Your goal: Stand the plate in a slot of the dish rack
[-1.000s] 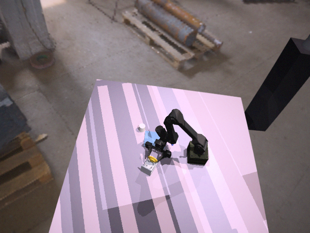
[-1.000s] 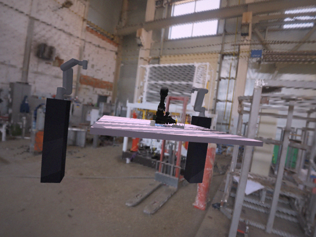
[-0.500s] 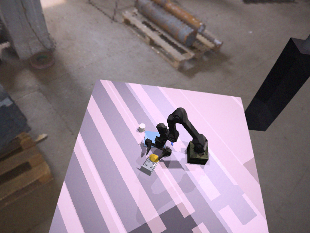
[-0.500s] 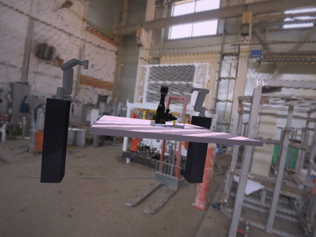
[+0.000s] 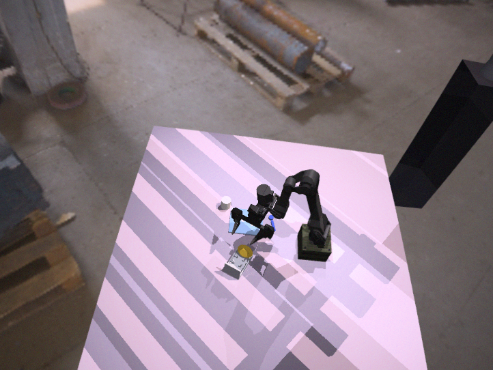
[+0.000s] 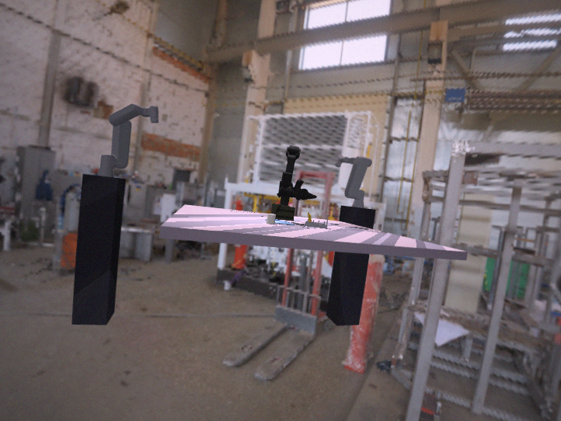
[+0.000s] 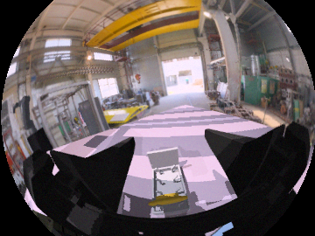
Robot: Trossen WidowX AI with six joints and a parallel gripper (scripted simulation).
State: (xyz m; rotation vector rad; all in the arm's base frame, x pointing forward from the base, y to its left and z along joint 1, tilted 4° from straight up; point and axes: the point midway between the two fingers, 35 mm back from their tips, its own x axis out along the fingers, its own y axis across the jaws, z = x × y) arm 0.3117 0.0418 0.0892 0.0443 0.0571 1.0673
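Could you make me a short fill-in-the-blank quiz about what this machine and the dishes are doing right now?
1. The yellow plate stands in the dish ____.
2. The end effector is ____ and holds nothing.
3. A small white ____ stands on the table beyond the blue mat.

Missing words: rack; open; cup
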